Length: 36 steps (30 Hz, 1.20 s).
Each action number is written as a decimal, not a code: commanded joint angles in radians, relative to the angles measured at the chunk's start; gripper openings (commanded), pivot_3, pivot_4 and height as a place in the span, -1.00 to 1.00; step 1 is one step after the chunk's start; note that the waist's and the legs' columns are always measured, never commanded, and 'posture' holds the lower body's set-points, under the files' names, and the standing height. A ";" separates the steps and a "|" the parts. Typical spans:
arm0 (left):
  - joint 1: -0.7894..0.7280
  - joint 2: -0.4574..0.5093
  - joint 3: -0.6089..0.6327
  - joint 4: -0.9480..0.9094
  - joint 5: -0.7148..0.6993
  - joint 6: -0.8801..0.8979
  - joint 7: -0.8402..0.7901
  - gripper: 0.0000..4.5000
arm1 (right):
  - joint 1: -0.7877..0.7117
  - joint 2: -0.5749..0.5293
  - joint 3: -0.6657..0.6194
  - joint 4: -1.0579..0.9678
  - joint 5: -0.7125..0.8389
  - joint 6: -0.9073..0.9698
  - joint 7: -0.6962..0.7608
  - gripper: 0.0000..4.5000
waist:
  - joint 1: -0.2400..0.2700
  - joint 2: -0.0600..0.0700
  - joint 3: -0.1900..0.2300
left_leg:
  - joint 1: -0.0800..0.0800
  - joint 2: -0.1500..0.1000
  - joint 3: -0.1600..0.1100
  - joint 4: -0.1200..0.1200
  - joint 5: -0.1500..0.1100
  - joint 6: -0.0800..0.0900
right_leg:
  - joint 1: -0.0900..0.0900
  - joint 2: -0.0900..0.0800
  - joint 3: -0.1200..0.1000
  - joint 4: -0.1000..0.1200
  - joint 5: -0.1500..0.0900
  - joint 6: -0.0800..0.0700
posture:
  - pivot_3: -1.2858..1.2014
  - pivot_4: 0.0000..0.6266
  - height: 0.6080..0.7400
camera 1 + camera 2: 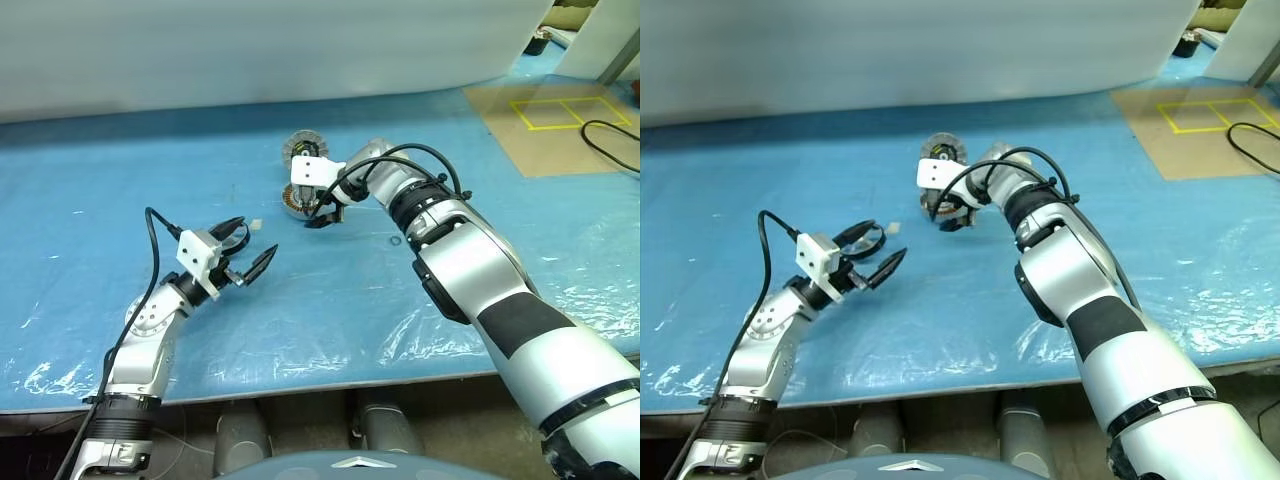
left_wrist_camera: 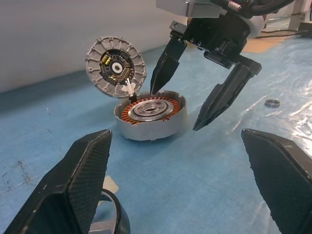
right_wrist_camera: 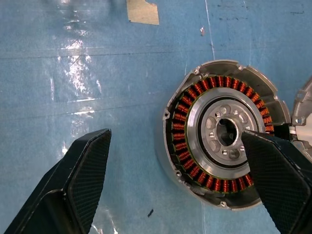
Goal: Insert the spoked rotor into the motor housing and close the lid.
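the right gripper (image 1: pixel 322 217) hangs open directly over the motor housing (image 2: pixel 151 116), blocking the way in from above. the raised lid (image 2: pixel 116 67) walls off its far side. bare blue sheet (image 1: pixel 130 160) fills the left of the frame.

A blue plastic sheet (image 1: pixel 300 330) covers the table, wrinkled and glossy along its near edge. On it lies a small piece of beige tape (image 3: pixel 142 11), and a small dark ring (image 2: pixel 272 103) rests flat on the sheet too. At the sheet's far right corner sits a brown cardboard panel (image 1: pixel 545 130) marked with yellow tape squares (image 1: pixel 568 112); a black cable (image 1: pixel 612 140) loops across that panel's right edge
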 commanded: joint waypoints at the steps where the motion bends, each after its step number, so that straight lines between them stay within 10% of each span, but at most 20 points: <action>1: 0.009 -0.002 0.009 -0.047 -0.018 -0.001 0.007 0.99 | -0.039 0.009 -0.014 0.000 -0.014 0.016 -0.036 1.00 | 0.000 0.000 0.000 | 0.000 0.000 0.000 0.000 0.000 0.000 | 0.000 0.000 0.000 0.000 0.000 0.000 | 0.03 -0.52 1.00; 36: 0.028 -0.001 0.003 -0.058 -0.010 -0.004 0.032 0.99 | 0.004 0.080 -0.189 0.028 0.013 0.192 -0.114 1.00 | 0.000 0.002 0.001 | 0.002 0.000 0.000 0.004 0.000 0.000 | -0.002 0.000 0.001 0.012 -0.002 -0.003 | 0.03 -0.52 1.00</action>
